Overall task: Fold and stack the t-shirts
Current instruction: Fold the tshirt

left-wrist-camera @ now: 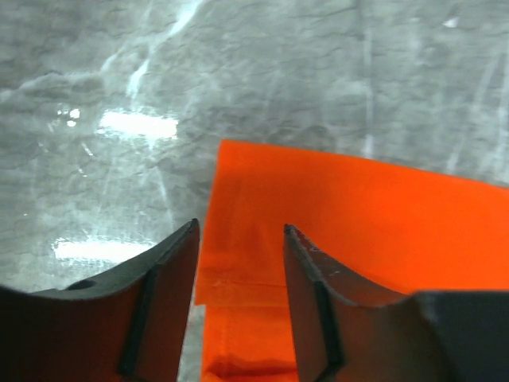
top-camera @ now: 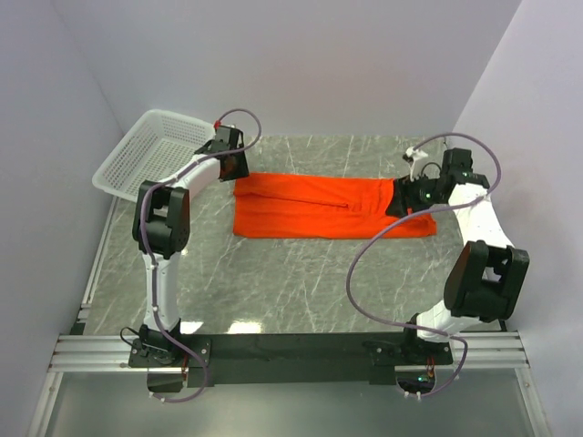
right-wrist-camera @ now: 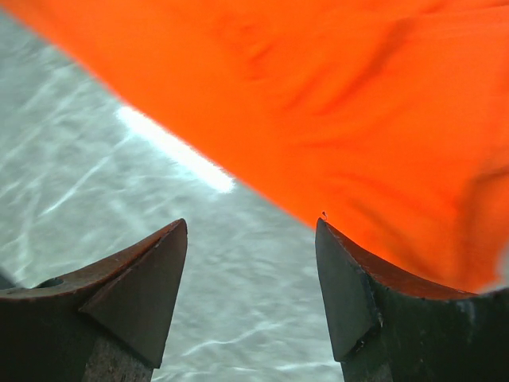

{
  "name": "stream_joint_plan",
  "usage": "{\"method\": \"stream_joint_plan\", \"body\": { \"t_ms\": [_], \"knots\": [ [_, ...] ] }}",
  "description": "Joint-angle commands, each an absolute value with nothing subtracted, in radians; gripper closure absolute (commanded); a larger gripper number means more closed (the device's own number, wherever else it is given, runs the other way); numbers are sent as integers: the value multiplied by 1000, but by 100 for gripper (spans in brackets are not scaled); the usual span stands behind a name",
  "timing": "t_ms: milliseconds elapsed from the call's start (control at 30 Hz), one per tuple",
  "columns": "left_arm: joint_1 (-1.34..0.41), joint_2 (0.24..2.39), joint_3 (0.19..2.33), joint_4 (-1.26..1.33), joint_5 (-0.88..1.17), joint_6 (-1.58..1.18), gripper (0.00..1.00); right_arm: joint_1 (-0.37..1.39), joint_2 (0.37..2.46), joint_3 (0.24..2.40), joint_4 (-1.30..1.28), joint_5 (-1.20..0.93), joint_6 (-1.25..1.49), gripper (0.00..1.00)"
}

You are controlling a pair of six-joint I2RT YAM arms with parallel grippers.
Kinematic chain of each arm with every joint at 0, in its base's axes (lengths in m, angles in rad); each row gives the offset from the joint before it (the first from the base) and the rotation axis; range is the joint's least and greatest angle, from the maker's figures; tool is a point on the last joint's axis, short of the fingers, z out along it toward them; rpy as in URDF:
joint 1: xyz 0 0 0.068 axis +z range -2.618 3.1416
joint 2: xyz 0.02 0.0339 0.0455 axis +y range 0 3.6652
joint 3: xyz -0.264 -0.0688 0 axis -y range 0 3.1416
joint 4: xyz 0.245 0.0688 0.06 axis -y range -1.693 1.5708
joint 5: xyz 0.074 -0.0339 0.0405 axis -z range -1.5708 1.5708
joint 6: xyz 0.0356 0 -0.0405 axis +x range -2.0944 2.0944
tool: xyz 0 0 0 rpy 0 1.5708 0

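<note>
— Orange-red soft-cloth t-shirt (top-camera: pixel 319 211) lies as a long band on my grey marbled table (top-camera: pixel 291 282).
— Fingers?
— Left gripper (left-wrist-camera: pixel 238 235) spread over its corner. Right gripper (right-wrist-camera: pixel 250 231) spread at its edge, seemingly holding nothing.

The left arm (top-camera: pixel 162 218) rises from its base at the near edge, bends at the elbow and reaches forward and slightly inward, with the left wrist (top-camera: pixel 225 148) pitched down. The left jaws stand parted, with nothing pinched between the left fingers (left-wrist-camera: pixel 163 274). The right arm (top-camera: pixel 485 273) folds outward at the elbow, its forearm angling back inward to the right wrist (top-camera: pixel 437 187). The right jaws gape wider, and the right fingers (right-wrist-camera: pixel 139 278) hold nothing.
</note>
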State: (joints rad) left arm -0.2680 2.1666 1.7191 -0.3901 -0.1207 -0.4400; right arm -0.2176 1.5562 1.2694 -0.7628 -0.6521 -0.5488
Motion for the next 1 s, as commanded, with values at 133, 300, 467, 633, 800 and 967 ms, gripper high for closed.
{"method": "stream_joint_plan", "body": {
  "t_ms": [133, 300, 467, 633, 800, 967],
  "knots": [
    [-268, 2220, 1787, -452, -204, -463, 53, -212, 1465, 1175, -778, -813, -569, 28],
    [-267, 2244, 1756, -463, -215, -474, 55, -212, 1457, 1175, -781, -822, -554, 28],
    [-268, 2258, 1746, -479, -196, -482, 62, -212, 1457, 1181, -781, -827, -541, 28],
    [-267, 2246, 1698, -462, -160, -483, 86, -212, 1444, 1170, -776, -828, -535, 28],
    [-267, 2162, 1596, -448, -159, -506, 99, -210, 1440, 1163, -790, -838, -548, 28],
    [-267, 1981, 1338, -410, -160, -587, 99, -206, 1451, 1169, -818, -851, -586, 28]
  ]
}}
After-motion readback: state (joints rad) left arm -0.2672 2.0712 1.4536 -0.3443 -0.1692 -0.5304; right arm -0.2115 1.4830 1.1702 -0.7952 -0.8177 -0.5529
